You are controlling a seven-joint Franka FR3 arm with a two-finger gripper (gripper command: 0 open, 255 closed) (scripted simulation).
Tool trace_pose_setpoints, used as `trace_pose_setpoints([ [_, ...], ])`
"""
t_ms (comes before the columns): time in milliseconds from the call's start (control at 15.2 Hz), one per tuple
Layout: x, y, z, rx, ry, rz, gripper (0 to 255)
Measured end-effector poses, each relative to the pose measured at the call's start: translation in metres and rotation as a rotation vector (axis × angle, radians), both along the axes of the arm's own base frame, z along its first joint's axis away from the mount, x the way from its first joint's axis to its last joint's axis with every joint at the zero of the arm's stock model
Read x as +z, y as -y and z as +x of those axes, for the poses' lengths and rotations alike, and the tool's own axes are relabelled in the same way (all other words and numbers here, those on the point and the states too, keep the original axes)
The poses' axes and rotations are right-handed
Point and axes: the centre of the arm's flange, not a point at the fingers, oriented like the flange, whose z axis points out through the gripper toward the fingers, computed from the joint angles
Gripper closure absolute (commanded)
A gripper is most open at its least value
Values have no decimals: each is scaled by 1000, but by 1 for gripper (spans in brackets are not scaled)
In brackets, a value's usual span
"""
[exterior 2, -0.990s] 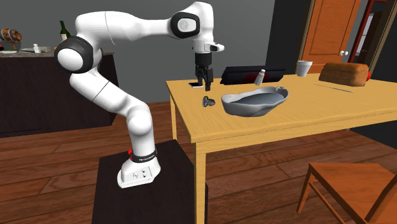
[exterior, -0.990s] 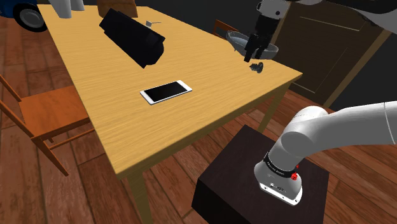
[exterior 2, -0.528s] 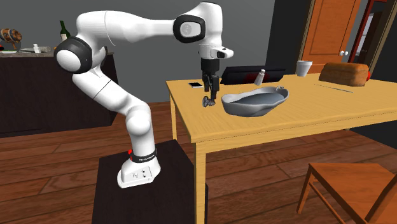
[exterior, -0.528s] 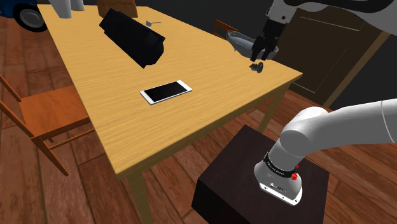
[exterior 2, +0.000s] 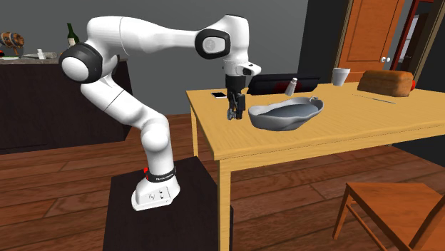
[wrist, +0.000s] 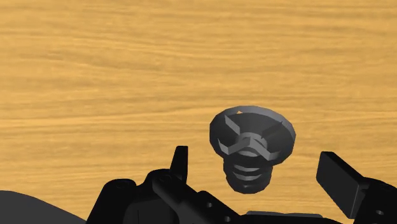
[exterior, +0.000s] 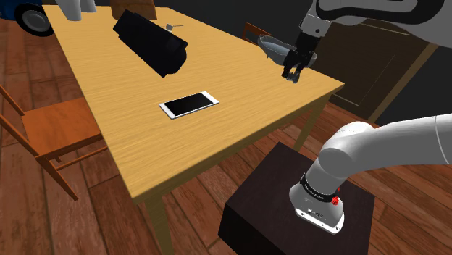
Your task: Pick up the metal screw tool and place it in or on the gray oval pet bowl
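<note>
The wooden counter (exterior: pixel 145 138) takes up most of the shoulder view, running from the upper left down to the centre. The white arm (exterior 2: pixel 128 36) rises from the dark box stand (exterior 2: pixel 135 221) at the lower left of the second exterior view and bends over the counter's near corner. A wooden chair (exterior: pixel 51 130) stands at the left edge of the shoulder view. On the counter, a long black box (exterior: pixel 152 42) lies at the upper middle of that view. A grey oval bowl (exterior 2: pixel 274 121) rests near the corner at the upper right. A white-edged phone (exterior: pixel 188 104) lies flat near the centre, well apart from the bowl. The pincer (exterior: pixel 293 72) points down at the counter just beside the bowl, toward the stand. In the wrist view its two black fingers (wrist: pixel 180 162) stand wide apart and grip nothing. The dark grey screw tool (wrist: pixel 252 147) sits on the wood between them, touched by neither, with its broad crossed head and ridged shank in sight. It lies outside the bowl.
</note>
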Motion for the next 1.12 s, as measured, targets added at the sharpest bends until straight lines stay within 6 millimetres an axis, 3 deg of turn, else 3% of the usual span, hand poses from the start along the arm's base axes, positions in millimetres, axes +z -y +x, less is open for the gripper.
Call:
trace_pose_setpoints([
  [264, -1, 0, 0, 0, 0, 0, 0],
  [330, -1, 0, 0, 0, 0, 0, 255],
  [1122, 6, 0, 0, 0, 0, 0, 255],
])
